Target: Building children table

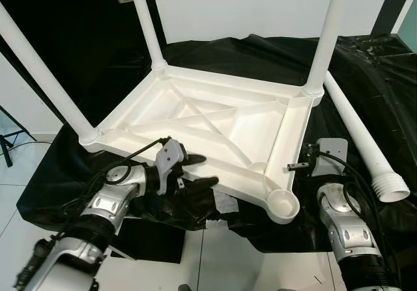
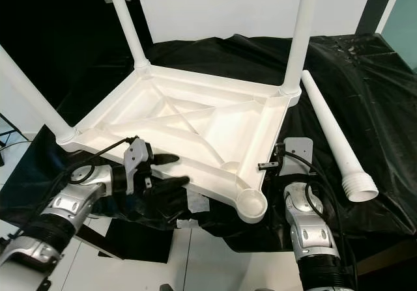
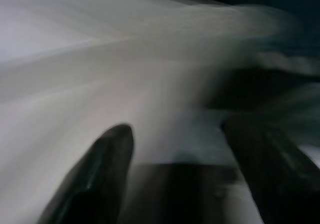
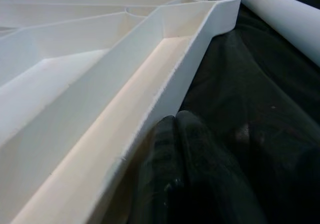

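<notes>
A white plastic table (image 1: 215, 125) lies upside down on a black sheet. Three white legs stand up from its corners: near left (image 1: 45, 76), back left (image 1: 146, 24) and back right (image 1: 326, 30). The near right corner socket (image 1: 283, 204) holds no leg. A fourth leg (image 1: 365, 141) lies loose on the sheet to the right of the table. My left gripper (image 1: 199, 171) is open at the table's near rim, one finger over the table and one just outside it. My right gripper (image 4: 175, 129) is low beside the table's right rim, fingers together with nothing between them.
The black sheet (image 1: 378, 76) covers a low platform with pale floor (image 1: 215, 265) in front. A white wall panel (image 1: 247, 4) stands behind. A scrap of white paper (image 1: 227, 203) lies under the near rim. The left wrist view is blurred.
</notes>
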Robot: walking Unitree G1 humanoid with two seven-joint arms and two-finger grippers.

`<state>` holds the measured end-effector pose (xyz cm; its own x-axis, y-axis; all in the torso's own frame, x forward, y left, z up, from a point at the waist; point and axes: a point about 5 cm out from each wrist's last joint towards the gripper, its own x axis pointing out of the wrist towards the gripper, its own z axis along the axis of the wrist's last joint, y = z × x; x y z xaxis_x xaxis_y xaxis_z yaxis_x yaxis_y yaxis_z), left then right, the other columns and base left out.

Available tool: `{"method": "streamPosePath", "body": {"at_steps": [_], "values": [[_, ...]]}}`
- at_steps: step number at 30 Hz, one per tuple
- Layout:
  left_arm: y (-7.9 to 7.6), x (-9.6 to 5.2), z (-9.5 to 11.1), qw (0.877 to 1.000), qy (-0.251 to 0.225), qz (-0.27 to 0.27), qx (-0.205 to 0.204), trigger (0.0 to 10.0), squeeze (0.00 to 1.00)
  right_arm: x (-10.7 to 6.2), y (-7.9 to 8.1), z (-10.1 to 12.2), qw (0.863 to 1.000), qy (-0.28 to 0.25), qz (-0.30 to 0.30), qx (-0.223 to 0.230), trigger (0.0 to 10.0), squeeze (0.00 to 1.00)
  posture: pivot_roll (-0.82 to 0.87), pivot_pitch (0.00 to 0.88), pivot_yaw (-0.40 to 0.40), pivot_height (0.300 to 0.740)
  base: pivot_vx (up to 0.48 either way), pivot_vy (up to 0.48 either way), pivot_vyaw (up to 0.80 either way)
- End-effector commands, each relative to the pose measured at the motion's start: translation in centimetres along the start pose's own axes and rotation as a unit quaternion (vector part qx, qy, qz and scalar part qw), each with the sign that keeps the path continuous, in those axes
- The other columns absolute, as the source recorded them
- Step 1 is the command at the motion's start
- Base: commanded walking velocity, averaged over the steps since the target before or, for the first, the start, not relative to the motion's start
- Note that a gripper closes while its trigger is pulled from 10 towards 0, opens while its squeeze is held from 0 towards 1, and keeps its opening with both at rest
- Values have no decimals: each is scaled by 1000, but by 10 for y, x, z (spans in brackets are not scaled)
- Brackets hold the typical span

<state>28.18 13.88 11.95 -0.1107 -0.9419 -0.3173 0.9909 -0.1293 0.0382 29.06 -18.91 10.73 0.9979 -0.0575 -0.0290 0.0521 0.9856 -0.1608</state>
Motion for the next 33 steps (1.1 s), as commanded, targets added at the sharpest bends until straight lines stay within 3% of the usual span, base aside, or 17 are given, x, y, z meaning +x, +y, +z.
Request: {"method": "streamPosePath", "body": {"at_steps": [1,6,13,15,18,23,29,33], "values": [[-17,3,-2,993,13,-118,5,10000,0,0,3,-1,1000,7,5,6,10000,0,-160,0,71,740,0,0,0],[-24,15,-18,987,66,-141,33,10000,0,0,5,0,1000,9,4,11,10000,0,-162,0,76,740,0,0,0],[-20,26,-15,989,53,-126,54,10000,0,0,6,0,1000,9,5,13,10000,0,-164,0,77,740,0,0,0],[-14,30,-5,991,23,-112,64,10000,0,0,7,0,1000,9,5,14,10000,0,-166,0,78,740,0,0,0],[-11,28,1,992,11,-102,69,10000,0,0,7,0,1000,9,5,14,10000,0,-167,0,79,740,0,0,0],[5,14,16,993,-19,-75,90,10000,0,-1,8,-1,1000,13,7,14,10000,0,-168,0,79,740,0,0,0],[12,13,18,993,-24,-49,103,10000,0,-1,10,-2,1000,15,10,15,10000,0,-168,0,81,740,0,0,0],[28,21,15,992,3,15,126,10000,0,-2,13,-2,1000,16,13,17,10000,0,-172,0,86,740,0,0,0]]}}
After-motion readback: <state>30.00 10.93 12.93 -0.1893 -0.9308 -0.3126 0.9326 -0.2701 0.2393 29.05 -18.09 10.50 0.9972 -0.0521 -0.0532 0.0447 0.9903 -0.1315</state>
